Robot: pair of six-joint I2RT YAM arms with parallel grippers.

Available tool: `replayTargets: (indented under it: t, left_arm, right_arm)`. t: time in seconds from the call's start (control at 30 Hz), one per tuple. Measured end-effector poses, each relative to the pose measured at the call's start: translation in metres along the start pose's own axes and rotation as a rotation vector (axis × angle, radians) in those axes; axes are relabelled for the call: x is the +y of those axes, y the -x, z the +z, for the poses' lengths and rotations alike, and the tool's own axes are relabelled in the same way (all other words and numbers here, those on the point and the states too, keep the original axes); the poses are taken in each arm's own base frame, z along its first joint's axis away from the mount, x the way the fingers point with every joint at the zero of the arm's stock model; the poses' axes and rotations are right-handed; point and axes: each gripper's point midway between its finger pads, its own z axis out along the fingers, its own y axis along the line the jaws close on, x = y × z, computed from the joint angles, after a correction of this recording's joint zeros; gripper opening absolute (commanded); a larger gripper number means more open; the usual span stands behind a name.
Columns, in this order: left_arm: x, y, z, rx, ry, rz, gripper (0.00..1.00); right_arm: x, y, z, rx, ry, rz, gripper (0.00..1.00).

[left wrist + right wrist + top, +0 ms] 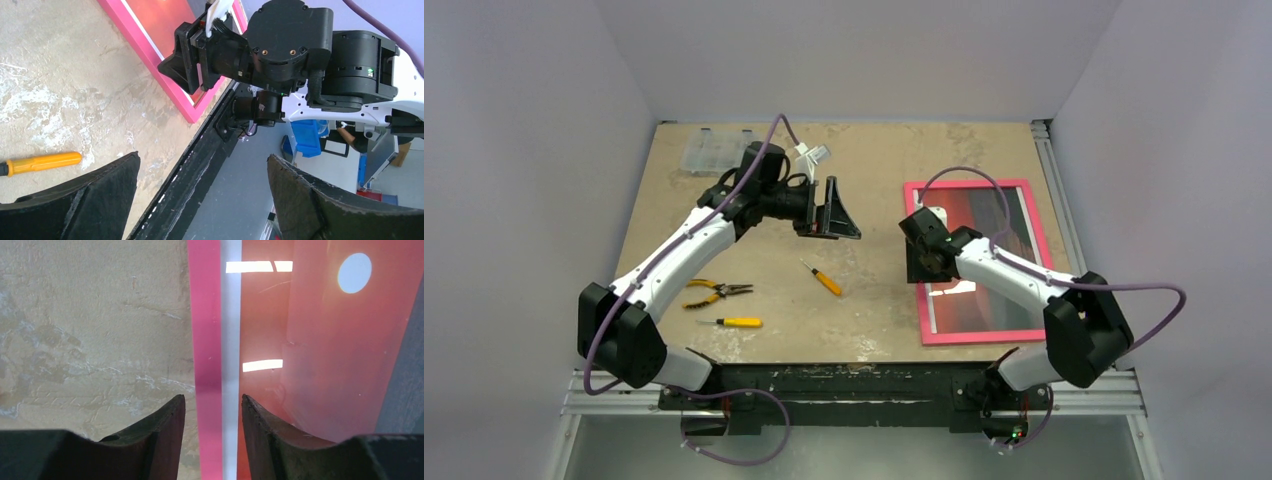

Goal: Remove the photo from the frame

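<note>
Photo (pixel 972 212) is sitting inside the pink frame (pixel 984 336), and the whole thing lies flat along the right edge of the table (pixel 874 160), picture side up. On my right wrist feed I get red-orange sky, the little white sun (pixel 354 273) and a white strip (pixel 230 340) running just inside the frame's left rail, with ceiling-light glare over it. The right gripper (pixel 213 405) is down over that rail, one finger on the bare-table side and the other over the print, with only a narrow gap between them. Honestly can't tell whether it's actually pinching the rail or just straddling it. The left gripper (pixel 829 210) hangs over the back middle of the table with its jaws spread wide and nothing in them. No writing or brand I can read anywhere. For containers, there's a clear plastic organizer box (pixel 717 150) at the back left corner, contents too small to make out, and the left wrist feed shows a blue bin (pixel 305 137) off past the table's near edge, same story. Toward the near left corner are yellow-handled pliers (pixel 714 291) and a yellow screwdriver (pixel 734 322), with an orange screwdriver (pixel 824 278) closer to the middle.
</note>
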Motion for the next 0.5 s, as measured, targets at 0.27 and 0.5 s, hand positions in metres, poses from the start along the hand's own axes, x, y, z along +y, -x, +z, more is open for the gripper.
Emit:
replayTargets:
  t: [0.27,0.5]
  left_arm:
    - [0.003,-0.002,0.002,0.012,0.005,-0.011,0.95]
    - [0.003,-0.004,0.004,0.022,0.007,-0.017,0.95]
  right_arm:
    - [0.012,-0.007,0.016,0.024,0.008,-0.018,0.42]
    - [0.013,-0.016,0.026,0.048,-0.005,-0.027,0.37]
